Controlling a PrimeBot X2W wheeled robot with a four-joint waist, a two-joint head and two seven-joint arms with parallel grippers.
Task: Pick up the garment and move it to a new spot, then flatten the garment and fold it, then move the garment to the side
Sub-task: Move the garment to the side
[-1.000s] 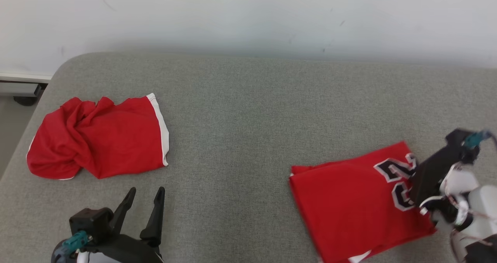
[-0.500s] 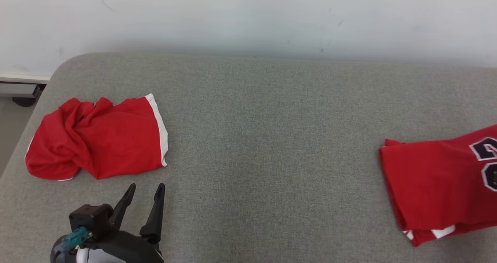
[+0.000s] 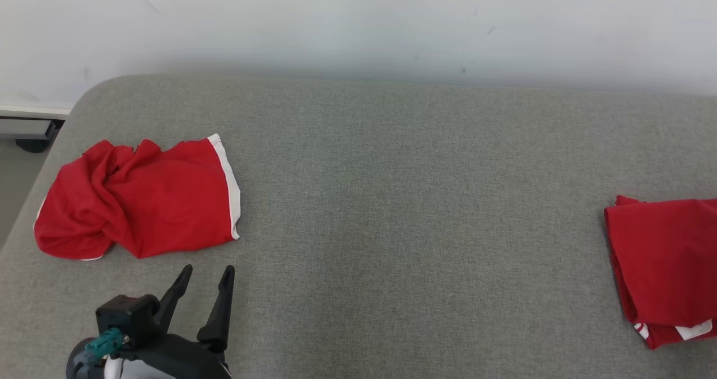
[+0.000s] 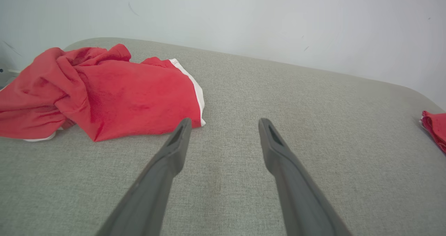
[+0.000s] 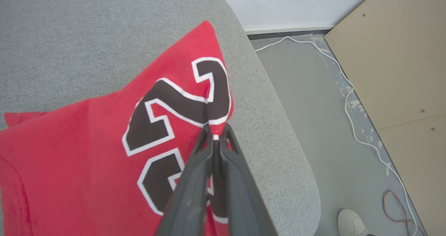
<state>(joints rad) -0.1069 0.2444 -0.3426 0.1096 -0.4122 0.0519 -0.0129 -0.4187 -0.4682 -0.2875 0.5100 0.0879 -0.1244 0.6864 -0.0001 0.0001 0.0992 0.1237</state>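
Jersey (image 5: 87, 142) lies folded at the right end of the cushion (image 5: 69, 37), and my right gripper (image 5: 216, 130) pinches its edge by the number. I should lay it flat, away from the rim, then release gently. My left gripper (image 3: 208, 271) is open near the shorts (image 3: 140, 200).

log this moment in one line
right gripper: shut on folded red jersey by grey cushion edge | left gripper: open, empty | red shorts: crumpled
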